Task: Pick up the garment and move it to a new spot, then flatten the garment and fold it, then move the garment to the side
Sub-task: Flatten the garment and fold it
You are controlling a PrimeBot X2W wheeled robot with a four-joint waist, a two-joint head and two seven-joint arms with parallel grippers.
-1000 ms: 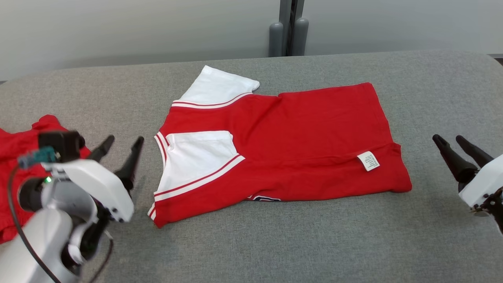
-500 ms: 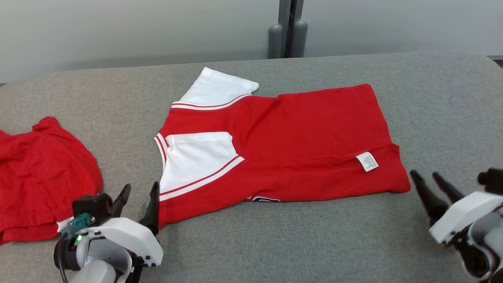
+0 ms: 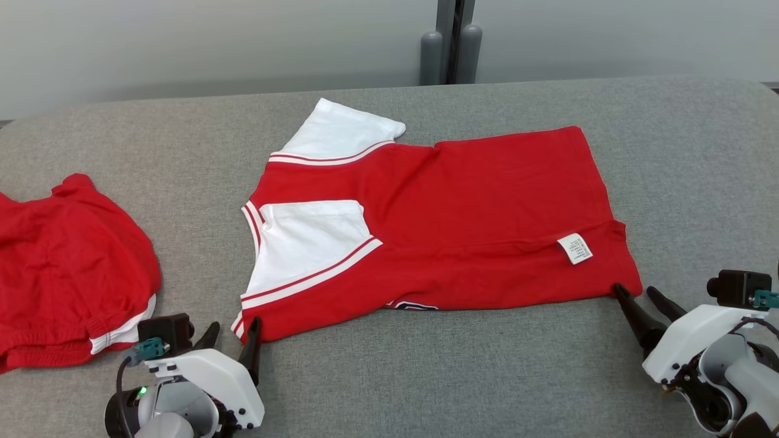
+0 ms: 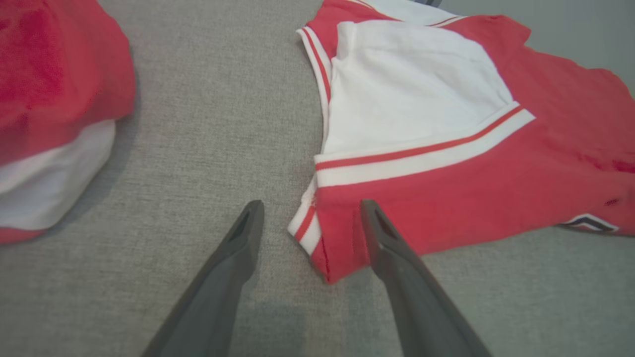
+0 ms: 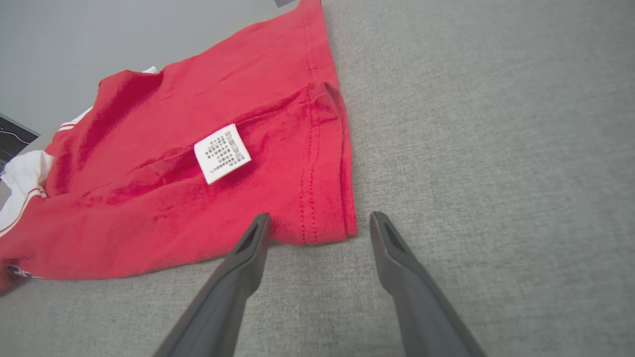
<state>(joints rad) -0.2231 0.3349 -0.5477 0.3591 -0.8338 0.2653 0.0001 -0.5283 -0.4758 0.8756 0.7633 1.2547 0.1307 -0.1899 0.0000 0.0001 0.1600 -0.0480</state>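
Nothing is reading clearly. A white care tag [image 5: 222,153] is lying on the red shirt [image 3: 487,201] near its hem, showing rows of print too tiny to read. A dark-and-white printed patch [image 3: 412,306] is peeking from under the shirt's near edge, mostly hidden.

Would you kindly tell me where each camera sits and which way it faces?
Head view: on the head, facing down at the shirt on the table; left gripper and right gripper below.
Left wrist view: on the left wrist, facing along its fingers at the shirt's striped corner.
Right wrist view: on the right wrist, facing along its fingers at the hem corner.
Shared: head and left wrist both show the second red garment.
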